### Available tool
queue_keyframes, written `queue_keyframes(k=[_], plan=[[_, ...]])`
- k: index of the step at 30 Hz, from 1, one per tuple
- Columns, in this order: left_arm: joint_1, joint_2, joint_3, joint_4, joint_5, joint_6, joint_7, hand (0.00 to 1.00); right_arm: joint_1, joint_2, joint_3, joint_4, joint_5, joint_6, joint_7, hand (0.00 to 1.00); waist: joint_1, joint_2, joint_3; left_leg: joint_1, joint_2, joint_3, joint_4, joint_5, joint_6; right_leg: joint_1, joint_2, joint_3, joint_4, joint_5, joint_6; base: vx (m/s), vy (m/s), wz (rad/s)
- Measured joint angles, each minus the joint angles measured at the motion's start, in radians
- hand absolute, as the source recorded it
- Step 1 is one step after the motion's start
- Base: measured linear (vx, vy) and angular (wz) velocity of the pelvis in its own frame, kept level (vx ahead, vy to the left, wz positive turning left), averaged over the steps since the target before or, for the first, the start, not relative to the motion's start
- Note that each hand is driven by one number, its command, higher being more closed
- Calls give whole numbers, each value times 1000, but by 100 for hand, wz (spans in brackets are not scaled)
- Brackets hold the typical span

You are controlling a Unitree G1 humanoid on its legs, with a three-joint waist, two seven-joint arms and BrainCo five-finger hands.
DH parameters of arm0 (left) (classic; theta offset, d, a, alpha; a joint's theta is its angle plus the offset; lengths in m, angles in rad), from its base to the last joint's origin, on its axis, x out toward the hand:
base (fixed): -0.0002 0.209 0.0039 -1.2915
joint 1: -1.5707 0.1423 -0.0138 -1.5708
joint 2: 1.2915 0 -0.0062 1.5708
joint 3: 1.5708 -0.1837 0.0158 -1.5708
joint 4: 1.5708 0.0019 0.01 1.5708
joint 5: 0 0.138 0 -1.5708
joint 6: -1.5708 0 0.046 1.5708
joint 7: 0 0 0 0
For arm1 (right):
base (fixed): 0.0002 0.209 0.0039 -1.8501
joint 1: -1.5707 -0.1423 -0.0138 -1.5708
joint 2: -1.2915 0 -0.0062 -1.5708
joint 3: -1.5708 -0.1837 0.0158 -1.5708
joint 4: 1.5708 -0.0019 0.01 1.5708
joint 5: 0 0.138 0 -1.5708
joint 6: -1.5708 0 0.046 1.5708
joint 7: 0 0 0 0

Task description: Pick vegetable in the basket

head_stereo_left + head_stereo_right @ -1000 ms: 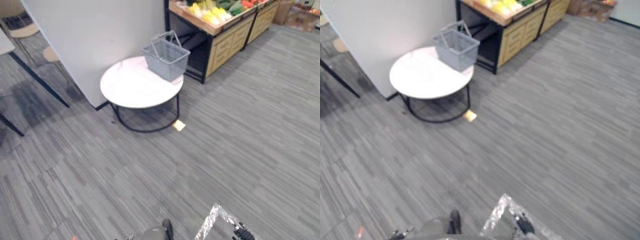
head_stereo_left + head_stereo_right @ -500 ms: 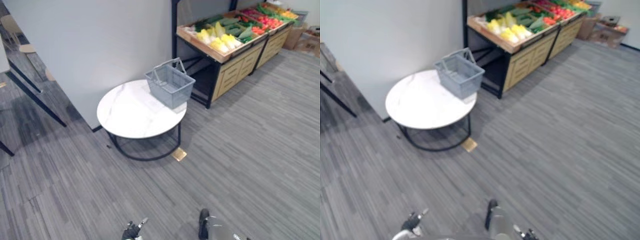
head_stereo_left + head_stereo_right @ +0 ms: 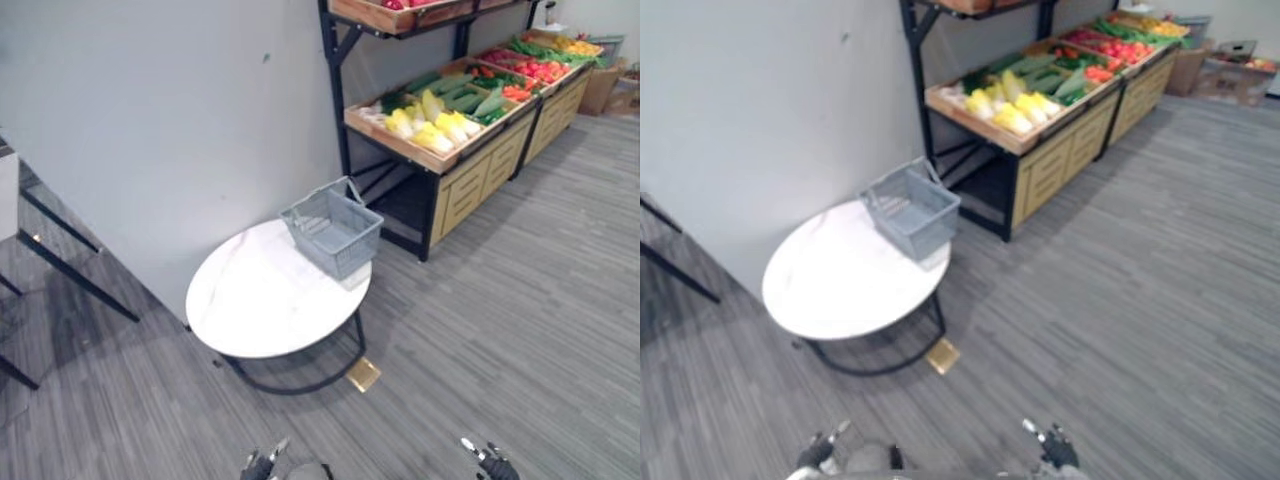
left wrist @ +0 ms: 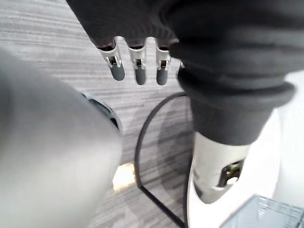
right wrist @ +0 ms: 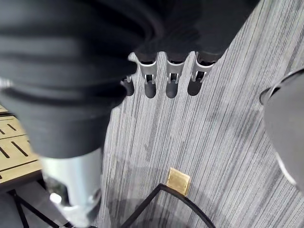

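Left arm: held low; the left hand (image 3: pixel 262 464) shows at the bottom edge, left of centre, above the floor (image 3: pixel 520 330).
Left hand state: fingers (image 4: pixel 137 73) straight and relaxed, holding and touching nothing.
Right arm: held low; the right hand (image 3: pixel 489 463) shows at the bottom edge, right of centre.
Right hand state: fingers (image 5: pixel 171 85) straight and loose, wide, holding nothing.
Vegetables (image 3: pixel 432 118): yellow, green and red rows on the wooden stand (image 3: pixel 468 188), upper right, well apart from both hands.
Basket (image 3: pixel 333 229): grey, upright, on the right rear edge of the round white table (image 3: pixel 255 305), mid-frame, near the stand.
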Motion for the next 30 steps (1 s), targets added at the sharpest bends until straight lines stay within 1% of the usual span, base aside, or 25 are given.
queue_keyframes(k=[2, 3, 4, 5, 6, 7, 9, 10, 11, 12, 13, 14, 15, 16, 17, 18, 19, 20, 22, 24, 25, 26, 27, 28, 30], plan=[[9, 0, -21, 2, 1, -6, 2, 0, -6, -2, 14, -9, 29, -13, 0, 0, 1, 1, -2, 36, -69, 77, -373, 58, 12, 62, -24, -7, -35, -35, 26, 484, 214, 7], [15, 1, -34, 1, -1, -10, 1, 0, -10, -5, 32, -9, 32, -21, 0, 0, 5, 7, -4, 41, -78, 94, -472, 99, 25, 80, -21, -2, -46, -50, 40, 535, 270, -16], [13, 6, -36, 1, -3, -18, -3, 0, -14, -3, 54, -5, 33, -21, 0, 0, 18, -11, -13, 45, -101, 99, -468, 165, 106, 98, -34, 23, -51, -64, 39, 549, 253, -19], [13, 16, -38, 1, 0, -21, -3, 0, -16, 6, 68, -4, 33, -22, 1, 0, 17, -29, -29, 47, -122, 109, -470, 143, 111, 97, -53, 38, -52, -57, 33, 556, 220, -17], [13, 29, -40, 2, 1, -21, -3, 0, -22, 18, 87, -5, 33, -24, 2, 0, 16, -56, -40, 56, -149, 123, -465, 112, 134, 76, -81, 102, -18, -16, 20, 437, 171, -2], [13, 32, -40, 2, 1, -20, -3, 0, -22, 21, 87, -5, 33, -24, 2, 0, 16, -63, -42, 63, -160, 124, -465, 101, 140, 72, -89, 127, 5, 1, 18, 545, 245, 13], [13, 42, -44, 15, 1, -19, -1, 0, -16, 18, 71, -1, 33, -25, 3, 0, 14, -77, -46, 128, -201, 122, -482, 66, 162, 31, -112, 194, 175, 67, 49, 578, 275, 27], [14, 49, -48, 27, 1, -18, 0, 0, -16, 12, 64, 3, 33, -26, 3, 0, 16, -77, -45, 191, -216, 113, -515, 44, 156, -20, -118, 217, 354, 140, 107, 496, 226, 16], [14, 56, -58, 32, -1, -17, 1, 0, -13, 11, 65, 2, 32, -27, 3, 0, 16, -79, -44, 226, -223, 111, -535, 33, 153, -61, -123, 234, 460, 200, 167, 445, 184, 8], [16, 73, -88, 41, -1, -16, 3, 0, -13, 12, 73, -1, 32, -30, 8, 0, 15, -79, -39, 286, -235, 101, -564, 15, 144, -151, -137, 247, 682, 244, 229, 407, 128, 16], [16, 82, -106, 55, -1, -11, 5, 0, -6, 11, 79, -2, 32, -32, 19, 0, 3, -82, -37, 348, -243, 86, -588, 1, 136, -226, -157, 213, 849, 234, 212, 465, 114, 24], [16, 84, -117, 61, -1, -6, 7, 0, -3, 8, 87, -8, 32, -33, 23, 0, 2, -81, -34, 400, -248, 73, -612, -2, 133, -271, -174, 177, 916, 203, 173, 392, 67, 33], [16, 84, -126, 62, -1, -4, 7, 0, 1, 7, 88, -8, 32, -33, 24, 0, -3, -79, -31, 431, -248, 65, -628, -2, 131, -291, -184, 148, 936, 177, 131, 361, 34, 35], [18, 84, -142, 63, -1, -4, 6, 0, 7, 6, 88, -7, 33, -33, 24, 0, -13, -74, -28, 480, -245, 47, -653, -1, 129, -329, -203, 90, 915, 128, 73, 329, -21, 53], [17, 83, -155, 69, -1, -4, 6, 0, 13, 6, 89, -7, 33, -33, 25, 0, -20, -72, -27, 511, -235, 30, -661, -1, 129, -354, -212, 45, 829, 95, 58, 305, -56, 57], [17, 82, -155, 70, -2, -5, 6, 0, 17, 6, 91, -8, 35, -33, 26, 0, -22, -71, -27, 518, -231, 15, -662, -1, 129, -366, -214, 31, 776, 88, 50, 277, -122, 71], [18, 79, -154, 72, -2, -5, 7, 0, 17, 1, 97, -11, 42, -36, 27, 0, -27, -68, -25, 529, -217, -6, -663, -5, 123, -376, -213, 15, 640, 86, 46, 260, -179, 81], [18, 74, -153, 71, -2, -6, 7, 0, 17, -4, 110, -20, 45, -40, 30, 0, -31, -58, -23, 529, -194, -22, -663, -31, 84, -378, -206, 14, 487, 93, 56, 300, -257, 86], [17, 73, -148, 59, -27, -7, 8, 0, 17, 0, 119, -22, 45, -41, 33, 0, -22, -65, -17, 530, -183, -46, -659, -45, 60, -377, -214, 44, 301, 109, 68, 238, -295, 48], [22, 63, -114, 49, -37, -11, 13, 0, 19, -6, 137, -32, 45, -41, 40, 0, -7, -62, -18, 539, -145, -69, -634, -88, 3, -375, -215, 97, 123, 181, 65, 261, -387, 18], [26, 61, -107, 47, -39, -14, 16, 0, 20, -9, 148, -33, 45, -40, 39, 0, -7, -61, -18, 542, -129, -73, -626, -99, -16, -372, -206, 97, 124, 230, 92, 234, -337, 9], [35, 53, -101, 52, -39, -19, 19, 0, 20, -18, 166, -37, 45, -40, 40, 0, -6, -58, -20, 547, -93, -80, -624, -109, -42, -370, -170, 98, 145, 250, 116, 507, -700, 31], [33, 5, -73, 51, -38, -20, 19, 0, 13, -58, 197, -48, 45, -40, 40, 0, -8, -2, -24, 544, -18, -112, -653, -33, -82, -409, -114, 29, 264, 133, 72, 595, -851, 55], [33, 2, -72, 52, -38, -20, 20, 0, 9, -62, 208, -44, 45, -39, 40, 0, -9, 1, -26, 544, 6, -132, -673, 26, -86, -392, -100, -3, 265, 113, 53, 579, -832, 62], [34, 2, -72, 52, -39, -21, 20, 0, -9, -64, 236, -36, 45, -38, 40, 0, -7, 3, -27, 527, 34, -161, -667, 80, -82, -357, -80, -47, 240, 100, 34, 224, -377, 56]])
